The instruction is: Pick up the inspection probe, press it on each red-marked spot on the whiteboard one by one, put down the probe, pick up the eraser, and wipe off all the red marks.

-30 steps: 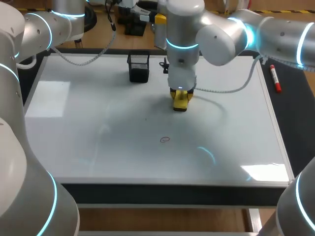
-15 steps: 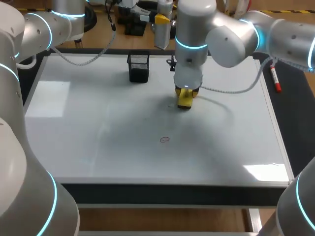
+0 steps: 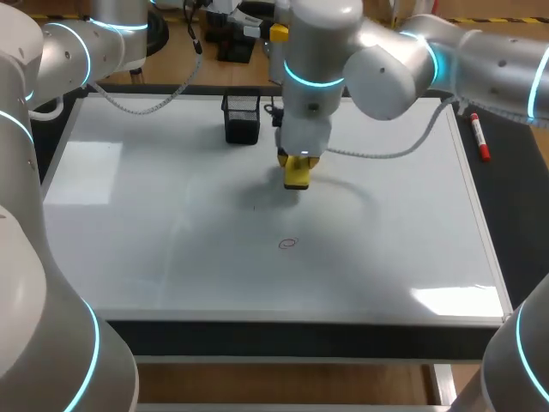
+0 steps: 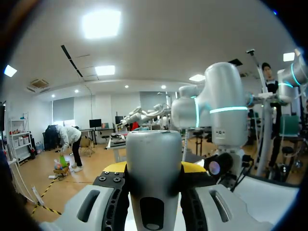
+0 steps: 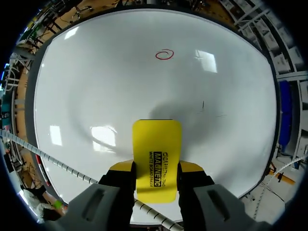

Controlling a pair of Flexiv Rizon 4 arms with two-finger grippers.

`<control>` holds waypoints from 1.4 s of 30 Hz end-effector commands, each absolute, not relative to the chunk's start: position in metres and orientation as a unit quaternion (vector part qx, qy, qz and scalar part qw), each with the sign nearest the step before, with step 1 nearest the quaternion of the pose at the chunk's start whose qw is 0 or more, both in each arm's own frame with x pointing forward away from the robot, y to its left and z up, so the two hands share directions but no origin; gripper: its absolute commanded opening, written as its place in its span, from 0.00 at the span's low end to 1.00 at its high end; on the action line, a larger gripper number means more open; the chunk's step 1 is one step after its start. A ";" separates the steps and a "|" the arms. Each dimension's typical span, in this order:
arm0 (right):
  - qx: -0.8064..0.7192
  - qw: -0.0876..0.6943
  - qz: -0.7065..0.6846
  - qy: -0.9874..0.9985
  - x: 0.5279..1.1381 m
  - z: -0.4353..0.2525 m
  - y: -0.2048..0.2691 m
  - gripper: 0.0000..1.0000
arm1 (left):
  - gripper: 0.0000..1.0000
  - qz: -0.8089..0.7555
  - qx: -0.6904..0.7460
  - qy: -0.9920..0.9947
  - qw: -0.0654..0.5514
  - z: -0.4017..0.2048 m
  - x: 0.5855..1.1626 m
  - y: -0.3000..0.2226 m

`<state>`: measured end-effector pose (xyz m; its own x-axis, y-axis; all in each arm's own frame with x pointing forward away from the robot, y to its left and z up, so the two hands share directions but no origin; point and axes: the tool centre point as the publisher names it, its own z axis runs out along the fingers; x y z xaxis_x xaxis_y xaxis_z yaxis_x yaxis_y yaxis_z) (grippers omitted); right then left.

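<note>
Where my right gripper (image 5: 156, 169) stands: clamped on the yellow magnetic eraser (image 5: 157, 144), face toward the whiteboard (image 5: 96, 86) for wiping.
Red circled mark (image 5: 164, 55): ahead of it, apart — unwiped.
Left gripper (image 4: 154, 169): clamped on grey cylindrical probe (image 4: 154, 144) — off the board, I judge.

The right arm (image 3: 386, 64) is stretched past the middle, wrist turned down, with the right gripper (image 5: 156, 167) clamped on the eraser (image 5: 157, 139). The left arm (image 3: 73, 47) is held at the far left, the left gripper (image 4: 154, 167) closed on the probe (image 4: 153, 144).
</note>
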<state>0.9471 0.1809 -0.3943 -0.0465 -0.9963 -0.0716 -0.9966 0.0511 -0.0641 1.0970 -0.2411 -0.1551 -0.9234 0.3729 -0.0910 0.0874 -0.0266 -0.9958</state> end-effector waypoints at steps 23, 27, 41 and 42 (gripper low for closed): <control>-0.701 0.010 0.010 0.713 0.942 -0.426 0.194 0.00 | 0.00 0.697 -0.175 -0.687 0.112 -0.156 1.104 -0.241; -0.700 0.008 0.009 0.714 0.943 -0.427 0.192 0.00 | 0.00 0.697 -0.175 -0.687 0.112 -0.156 1.104 -0.241; -0.665 -0.003 -0.001 0.747 0.947 -0.431 0.151 0.00 | 0.00 0.697 -0.175 -0.687 0.112 -0.156 1.104 -0.241; -0.662 -0.004 -0.003 0.749 0.947 -0.431 0.147 0.00 | 0.00 0.697 -0.175 -0.687 0.112 -0.156 1.104 -0.241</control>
